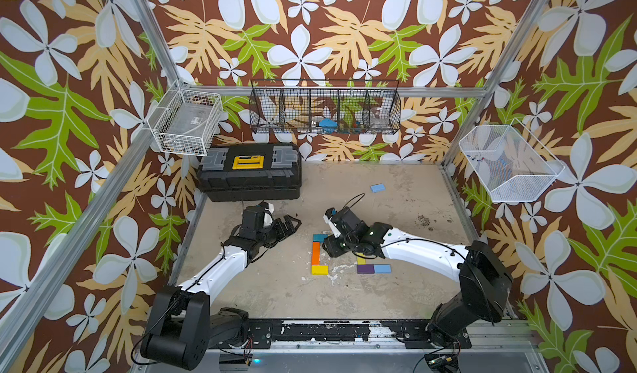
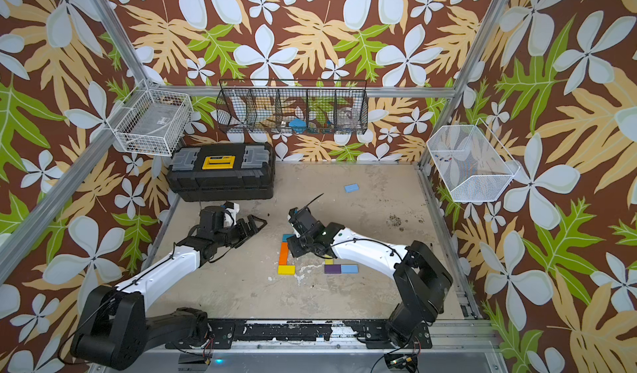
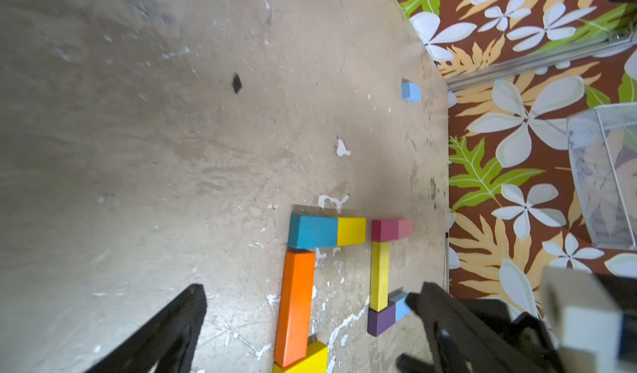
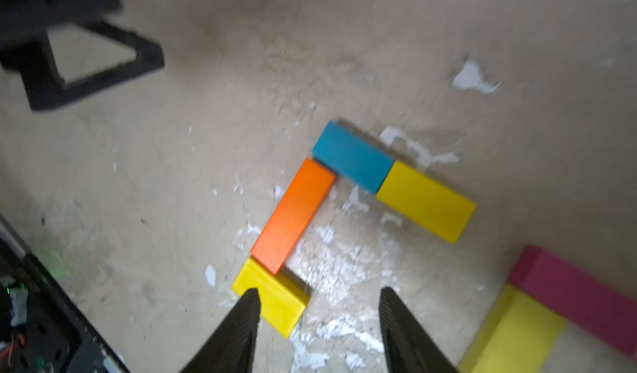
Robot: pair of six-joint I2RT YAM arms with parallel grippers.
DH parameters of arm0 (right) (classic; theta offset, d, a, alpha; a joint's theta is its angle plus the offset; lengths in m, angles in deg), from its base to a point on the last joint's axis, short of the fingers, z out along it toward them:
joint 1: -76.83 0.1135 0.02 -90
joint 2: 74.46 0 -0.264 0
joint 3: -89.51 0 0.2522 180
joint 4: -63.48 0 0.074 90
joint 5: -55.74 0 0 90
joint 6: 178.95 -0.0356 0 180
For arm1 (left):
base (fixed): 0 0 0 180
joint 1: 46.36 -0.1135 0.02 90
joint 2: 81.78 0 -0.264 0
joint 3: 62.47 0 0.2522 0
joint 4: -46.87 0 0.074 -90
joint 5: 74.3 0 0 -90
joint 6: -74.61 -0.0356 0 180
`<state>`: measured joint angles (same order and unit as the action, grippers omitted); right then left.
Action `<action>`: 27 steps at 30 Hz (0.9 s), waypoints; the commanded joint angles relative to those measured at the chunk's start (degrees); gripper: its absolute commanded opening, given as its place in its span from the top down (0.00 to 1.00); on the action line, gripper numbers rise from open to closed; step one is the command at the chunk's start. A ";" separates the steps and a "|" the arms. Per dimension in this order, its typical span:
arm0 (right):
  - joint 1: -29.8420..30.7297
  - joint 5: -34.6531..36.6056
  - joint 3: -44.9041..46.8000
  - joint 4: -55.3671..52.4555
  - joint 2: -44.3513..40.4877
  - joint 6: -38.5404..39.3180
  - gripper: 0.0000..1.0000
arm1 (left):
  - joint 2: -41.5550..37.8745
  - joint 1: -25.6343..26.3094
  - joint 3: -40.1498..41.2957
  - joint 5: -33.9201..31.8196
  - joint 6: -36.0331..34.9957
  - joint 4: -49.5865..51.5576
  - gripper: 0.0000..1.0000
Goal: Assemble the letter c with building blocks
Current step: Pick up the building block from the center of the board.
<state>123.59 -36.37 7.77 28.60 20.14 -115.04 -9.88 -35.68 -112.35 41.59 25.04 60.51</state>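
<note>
**Tabletop (image 1: pixel 396 195) status: open end of the C sits beside the right claw (image 4: pixel 317 300)**

Worn beige surface carries a partial C. A long orange matte block (image 4: pixel 293 216) forms the spine. A teal matte block (image 4: pixel 353 157) and a yellow matte end block (image 4: pixel 425 200), touching end to end, form one arm. A short yellow matte corner block (image 4: pixel 272 295), at the spine's other end, forms the second arm.

Status, right claw: fingers apart, nothing between them, pointing down over the inside of the C. The corner block shows just beside one fingertip (image 4: pixel 250 302); contact cannot be confirmed.

Status, left claw (image 1: pixel 291 224): fingers fully apart, empty, standing off the C on the spine's outer side.

Governing relation: the second arm is the corner block alone, pointing away from the spine. A purple matte block (image 1: pixel 365 268) and a paired light-blue matte block (image 1: pixel 382 268), touching end to end, lie on that same line across a bare gap, back toward the right forearm (image 1: pixel 424 250). Their long axes run parallel to that arm.

Judgement: the right claw is nearer, but the purple and light-blue pair already forms an arm of another C and should stay put. A spare light-blue matte block (image 1: pixel 377 187) lies well beyond both claws, toward the back wall (image 1: pixel 344 44).
</note>
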 commanded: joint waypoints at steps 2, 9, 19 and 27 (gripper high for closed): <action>-7.53 3.55 -8.32 -4.96 3.60 0.43 0.43 | 1.65 -0.62 -1.41 1.62 -3.63 1.91 0.00; -23.58 2.37 -18.26 -5.87 12.81 -3.83 0.38 | 2.62 -0.62 -0.44 3.25 -3.39 0.56 0.00; -34.29 6.55 -30.75 -6.45 27.82 6.07 0.12 | 6.40 -0.53 -0.95 7.82 -0.32 -3.30 0.00; -36.94 6.75 -42.37 -8.39 39.05 14.29 0.03 | 10.90 -0.55 -3.08 9.85 0.43 -4.66 0.00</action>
<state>87.26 -29.75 -32.45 21.84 57.41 -104.52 0.20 -36.18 -114.86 49.81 25.04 57.39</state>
